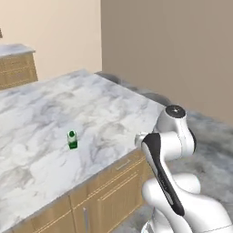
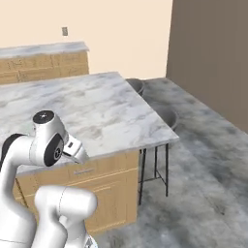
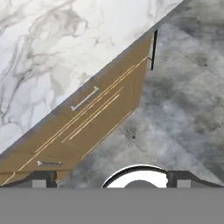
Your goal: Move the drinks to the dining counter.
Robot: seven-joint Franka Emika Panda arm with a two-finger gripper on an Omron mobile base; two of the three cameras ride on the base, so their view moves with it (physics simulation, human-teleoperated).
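Marble counter (image 3: 52, 48) edge runs diagonally above wood cabinets (image 3: 87, 127) with drawer handles, grey floor (image 3: 183, 96) alongside.

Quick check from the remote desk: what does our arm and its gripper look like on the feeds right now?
The arm is glossy white with rounded, bulbous link shells, a black band running along one link and a dark round cap on top of a joint. In the right base view a joint shows a dark grey disc face. The gripper shows two small dark grey finger tips with lighter square pads. No cables are visible.
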